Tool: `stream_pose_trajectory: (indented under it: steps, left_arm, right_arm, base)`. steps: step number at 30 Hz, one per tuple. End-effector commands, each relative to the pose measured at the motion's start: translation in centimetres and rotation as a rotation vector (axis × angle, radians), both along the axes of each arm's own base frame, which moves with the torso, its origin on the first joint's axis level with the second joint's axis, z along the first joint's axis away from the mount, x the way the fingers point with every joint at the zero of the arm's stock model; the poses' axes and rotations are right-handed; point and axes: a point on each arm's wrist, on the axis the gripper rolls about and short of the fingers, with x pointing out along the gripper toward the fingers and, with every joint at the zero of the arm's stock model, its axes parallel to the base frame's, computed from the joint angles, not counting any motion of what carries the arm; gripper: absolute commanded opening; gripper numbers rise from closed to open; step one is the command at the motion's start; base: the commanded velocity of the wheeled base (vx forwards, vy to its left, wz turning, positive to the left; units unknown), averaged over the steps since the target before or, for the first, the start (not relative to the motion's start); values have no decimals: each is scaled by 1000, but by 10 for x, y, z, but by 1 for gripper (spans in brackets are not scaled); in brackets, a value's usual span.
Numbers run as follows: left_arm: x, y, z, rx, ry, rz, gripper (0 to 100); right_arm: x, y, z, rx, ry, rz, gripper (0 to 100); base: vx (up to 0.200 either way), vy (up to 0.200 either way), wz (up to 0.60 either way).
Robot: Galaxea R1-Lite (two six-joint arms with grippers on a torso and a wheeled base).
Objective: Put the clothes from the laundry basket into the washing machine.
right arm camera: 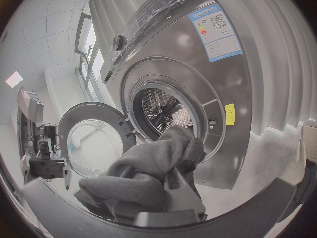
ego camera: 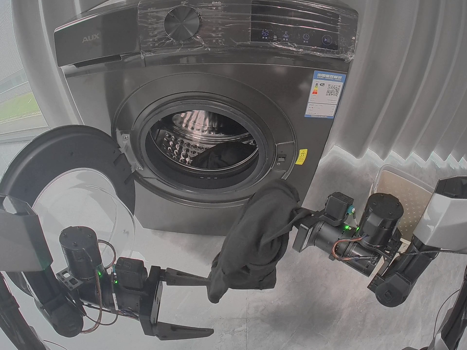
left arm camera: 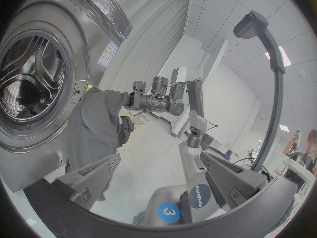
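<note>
The open door (ego camera: 68, 161) stands up and behind the left claw (ego camera: 210, 307), whose jaws are spread wide around nothing. Its upper finger (ego camera: 187, 278) points at the low end of the dark garment (ego camera: 258, 234); whether it touches, I cannot tell. The garment hangs from the right claw (ego camera: 297, 218) and droops down toward the left claw, just in front of and below the drum opening (ego camera: 204, 144) of the washing machine (ego camera: 219, 78). Another dark piece (ego camera: 221, 157) lies inside the drum. The right claw is clamped on a thin fold at the cloth's upper right side. The laundry basket (ego camera: 406, 190) sits on the floor beyond the right claw's arm. The garment looks soft, limp and light, likely to sag and catch on the drum rim; a bunched fold gives the surest hold, and the trailing end probably needs lifting from below
</note>
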Motion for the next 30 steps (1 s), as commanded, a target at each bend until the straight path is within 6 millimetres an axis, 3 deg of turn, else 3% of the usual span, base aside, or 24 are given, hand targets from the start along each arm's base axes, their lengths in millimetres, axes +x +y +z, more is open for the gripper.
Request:
stream_pose_trajectory:
  steps: [1,9,11,15,21,23,26,30]
  left_arm:
    - [-9,8,7,-15,3,-19,100]
    - [-6,9,9,-26,5,-25,100]
    - [3,9,9,-24,-16,16,100]
    - [41,0,-3,22,-108,225,100]
    - [71,-12,-26,67,-187,270,100]
    - [72,-13,-26,68,-187,273,100]
    - [97,-25,-35,65,-221,335,100]
    - [108,-31,-38,52,-238,334,100]
  right_arm:
    - [8,-11,1,3,-5,-40,0]
    - [12,-16,6,15,-19,-59,0]
    - [11,-14,7,17,-23,-49,0]
    - [3,-7,19,38,-55,-19,0]
    - [-2,1,32,66,-96,9,0]
    - [-3,1,32,66,-96,10,0]
    - [-9,4,39,77,-110,27,0]
    - [-16,8,45,98,-117,49,0]
  base:
    - [0,0,0]
    - [0,0,0]
    - [0,0,0]
    - [0,0,0]
    - [0,0,0]
    - [0,0,0]
    - [0,0,0]
    - [0,0,0]
